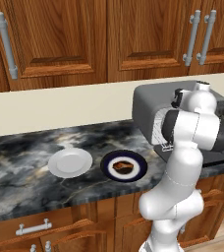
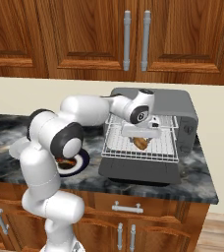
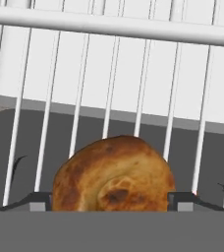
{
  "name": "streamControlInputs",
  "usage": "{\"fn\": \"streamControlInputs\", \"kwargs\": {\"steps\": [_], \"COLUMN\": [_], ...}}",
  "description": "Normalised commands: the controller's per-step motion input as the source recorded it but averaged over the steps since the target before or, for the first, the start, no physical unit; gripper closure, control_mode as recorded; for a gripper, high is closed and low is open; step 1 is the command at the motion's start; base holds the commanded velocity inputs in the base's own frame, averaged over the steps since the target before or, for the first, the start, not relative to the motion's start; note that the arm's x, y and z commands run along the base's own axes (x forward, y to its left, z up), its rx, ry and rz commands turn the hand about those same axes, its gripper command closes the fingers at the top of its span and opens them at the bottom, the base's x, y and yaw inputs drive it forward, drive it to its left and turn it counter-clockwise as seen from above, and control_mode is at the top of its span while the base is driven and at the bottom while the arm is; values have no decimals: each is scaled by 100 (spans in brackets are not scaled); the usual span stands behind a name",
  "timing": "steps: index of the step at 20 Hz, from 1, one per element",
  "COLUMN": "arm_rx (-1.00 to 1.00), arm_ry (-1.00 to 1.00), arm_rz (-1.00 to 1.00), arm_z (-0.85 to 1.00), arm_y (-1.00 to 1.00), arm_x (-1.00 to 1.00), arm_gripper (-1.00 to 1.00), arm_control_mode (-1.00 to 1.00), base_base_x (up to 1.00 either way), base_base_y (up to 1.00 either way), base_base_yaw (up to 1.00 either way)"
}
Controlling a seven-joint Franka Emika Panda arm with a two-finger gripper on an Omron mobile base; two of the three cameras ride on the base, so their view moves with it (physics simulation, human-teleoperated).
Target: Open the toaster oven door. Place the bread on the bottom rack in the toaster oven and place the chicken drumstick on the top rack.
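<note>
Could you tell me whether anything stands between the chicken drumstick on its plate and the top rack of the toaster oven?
The door is down, so the oven front is open. The arm reaches across it, and the claw sits by the bread on the pulled-out bottom rack. That blocks the drumstick's way to the top rack.

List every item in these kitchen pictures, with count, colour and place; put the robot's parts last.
boxy grey metal toaster oven: one, right end of counter, door down
round golden-tan bread bun: one, on the pulled-out wire rack
dark brown chicken drumstick: one, on dark blue plate
round white plate: one, left of blue plate
wooden cabinets: brown, above and below counter
black marbled counter: one
claw: one, jaws open either side of bun
</note>
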Motion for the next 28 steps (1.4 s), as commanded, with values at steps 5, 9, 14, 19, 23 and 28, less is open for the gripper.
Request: {"fn": "streamControlInputs", "kwargs": {"steps": [5,9,14,19,23,28], "arm_rx": [0,0,0,0,0,0], "arm_ry": [-10,-15,-11,-2,0,2], "arm_rz": [-5,-3,-2,-5,-13,-12], "arm_z": [4,19,22,20,9,-3], "arm_y": [-5,-1,4,3,-6,0], "arm_x": [0,0,-3,-18,-49,-53], "arm_gripper": [-100,-100,-100,-100,-100,-100], "arm_control_mode": [-100,-100,-100,-100,-100,-100], "base_base_x": [0,0,0,0,0,0], "base_base_y": [0,0,0,0,0,0], "base_base_yaw": [0,0,0,0,0,0]}}
